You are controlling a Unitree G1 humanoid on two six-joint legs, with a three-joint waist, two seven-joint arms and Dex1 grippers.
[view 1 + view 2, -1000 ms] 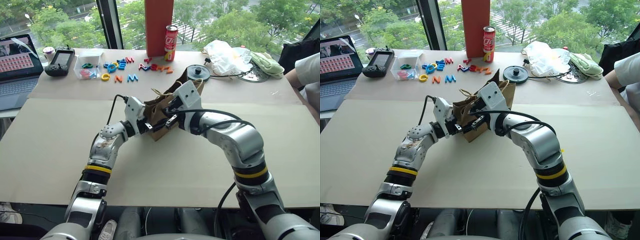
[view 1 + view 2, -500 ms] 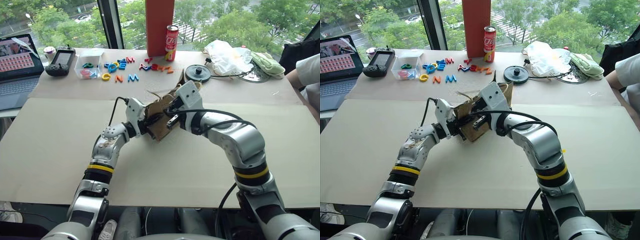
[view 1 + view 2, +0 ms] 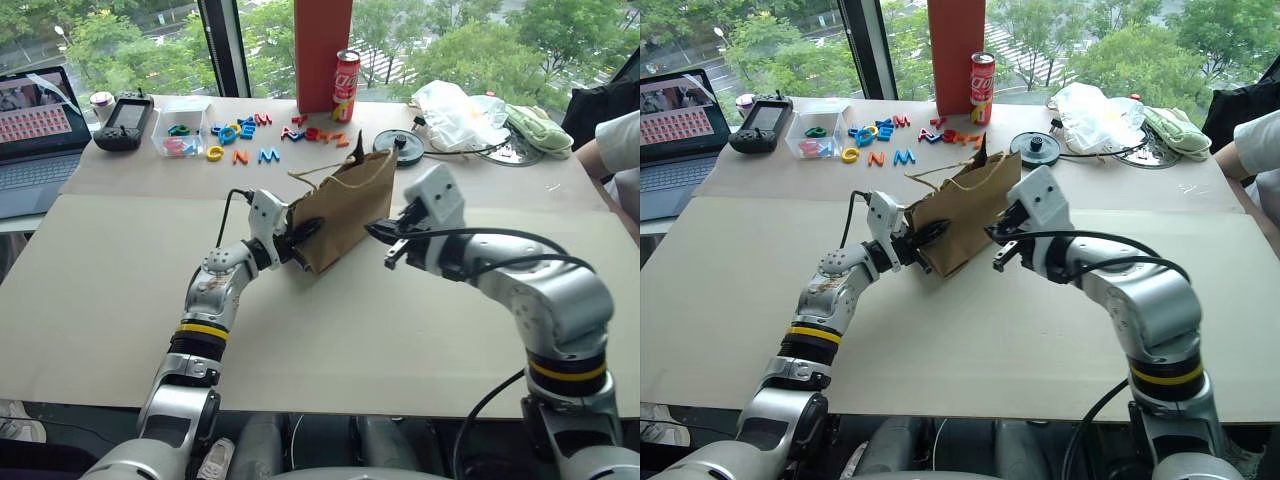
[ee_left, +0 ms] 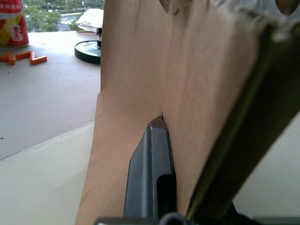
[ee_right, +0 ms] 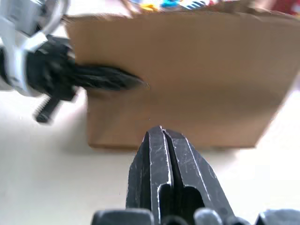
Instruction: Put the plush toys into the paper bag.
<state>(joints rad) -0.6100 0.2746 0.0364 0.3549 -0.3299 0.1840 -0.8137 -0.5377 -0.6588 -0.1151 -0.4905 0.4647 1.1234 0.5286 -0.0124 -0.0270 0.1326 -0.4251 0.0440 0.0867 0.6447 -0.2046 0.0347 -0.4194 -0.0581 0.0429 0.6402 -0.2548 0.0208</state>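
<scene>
Brown kraft paper bag (image 3: 345, 208) stands upright mid-bench (image 3: 120, 300), the biggest thing before me, its twine handles (image 3: 312, 174) drooping toward the window side. Plush toys: I cannot see them from here. Behind the bag, near the window, sit a red soda can (image 3: 345, 84) and scattered coloured plastic letters (image 3: 245, 135); a white plastic bag (image 3: 455, 110) and a pale green cloth (image 3: 535, 128) lie off to the bag's right rear. My left claw (image 3: 300, 238) is pinched tight on the bag's left side wall, one finger (image 4: 152, 173) flat against the paper. My right claw (image 3: 385, 240) hangs just right of the bag, fingers pressed together, holding nothing, not touching the paper.
</scene>
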